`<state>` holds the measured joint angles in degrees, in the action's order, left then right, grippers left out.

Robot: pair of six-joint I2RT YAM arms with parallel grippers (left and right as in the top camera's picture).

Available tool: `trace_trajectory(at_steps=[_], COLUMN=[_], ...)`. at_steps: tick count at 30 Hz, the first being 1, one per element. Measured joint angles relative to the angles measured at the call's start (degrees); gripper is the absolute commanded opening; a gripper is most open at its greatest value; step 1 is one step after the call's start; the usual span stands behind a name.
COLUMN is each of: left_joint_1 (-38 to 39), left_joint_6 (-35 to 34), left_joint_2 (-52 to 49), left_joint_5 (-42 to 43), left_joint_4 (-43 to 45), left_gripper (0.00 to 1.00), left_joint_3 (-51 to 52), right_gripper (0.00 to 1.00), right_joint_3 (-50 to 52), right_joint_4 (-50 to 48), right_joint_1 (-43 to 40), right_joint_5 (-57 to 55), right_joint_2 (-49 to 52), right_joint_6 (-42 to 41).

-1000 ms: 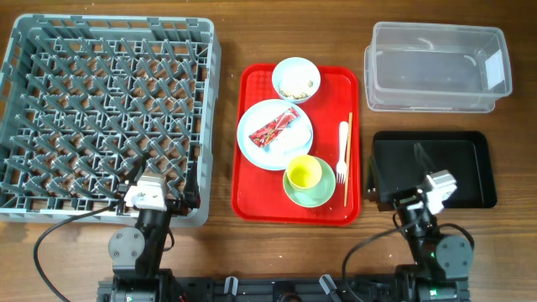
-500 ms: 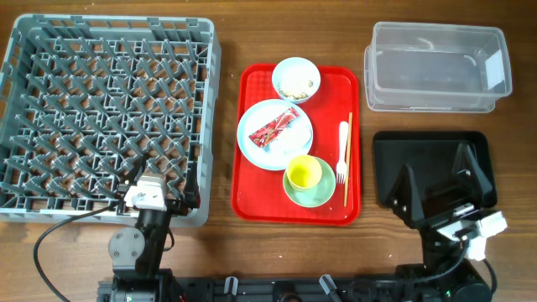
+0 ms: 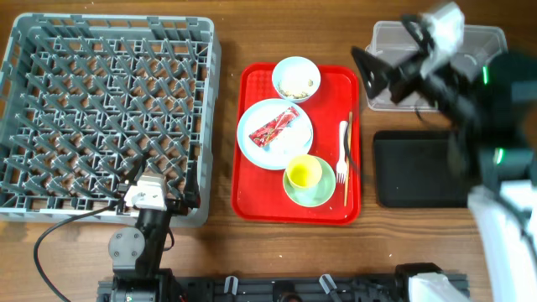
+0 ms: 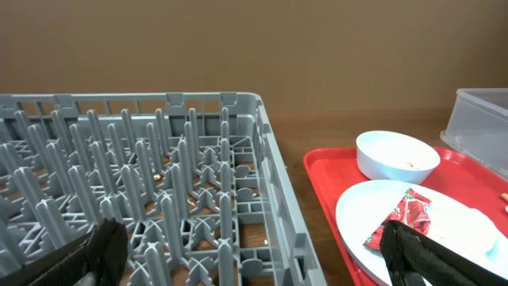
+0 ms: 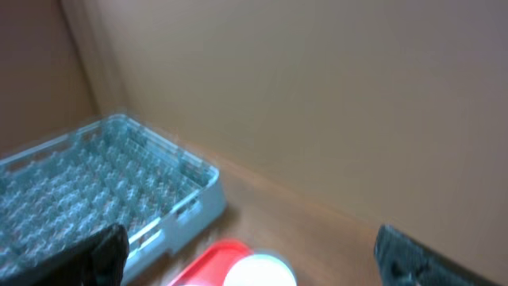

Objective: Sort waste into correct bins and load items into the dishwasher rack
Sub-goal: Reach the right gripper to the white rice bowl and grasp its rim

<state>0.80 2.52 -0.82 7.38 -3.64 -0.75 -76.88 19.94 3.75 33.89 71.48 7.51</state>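
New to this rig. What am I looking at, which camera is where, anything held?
Two robot arms at a table. The wide picture is from a fixed camera overhead. The other two are from wrist cameras, so the dark shapes in their lower corners are each arm's own fingers. The left end effector sits by the grey rack, open and empty. The right end effector hangs above the clear tub, also open and empty. The red tray carries a plate with a wrapper, a white bowl of scraps, a yellow cup in a green bowl, a fork and chopsticks. A black tray lies beside it.
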Motion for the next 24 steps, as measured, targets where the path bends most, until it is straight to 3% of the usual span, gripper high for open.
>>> trace_trajectory(at_steps=[3,6,14,16,19,24], left_joint_1=[0.0,0.0,0.0,0.0,0.0,0.0], left_joint_6=[0.0,0.0,0.0,0.0,0.0,0.0], left_joint_2=[0.0,0.0,0.0,0.0,0.0,0.0], left_joint_5=[0.0,0.0,0.0,0.0,0.0,0.0], left_joint_4=[0.0,0.0,0.0,0.0,0.0,0.0], left_gripper=[1.00,1.00,1.00,1.00,1.00,1.00], left_joint_3=[0.0,0.0,0.0,0.0,0.0,0.0], right_gripper=[1.00,1.00,1.00,0.85,0.72,0.60], right_joint_3=[-20.3,-32.5,-35.1,-35.3,-35.4,-35.4], right_joint_4=[18.4,26.8,19.9,17.1,16.5,15.5], right_joint_1=[3.7,7.4,11.9,12.7,15.2,24.0], right_joint_5=[-1.0,-2.3,6.4,5.4,-2.2,-28.0], right_joint_2=[14.1,23.6,37.3,40.6,45.8,54.1], right_joint_6=[5.9,9.4,7.6,4.0,0.0,-6.9])
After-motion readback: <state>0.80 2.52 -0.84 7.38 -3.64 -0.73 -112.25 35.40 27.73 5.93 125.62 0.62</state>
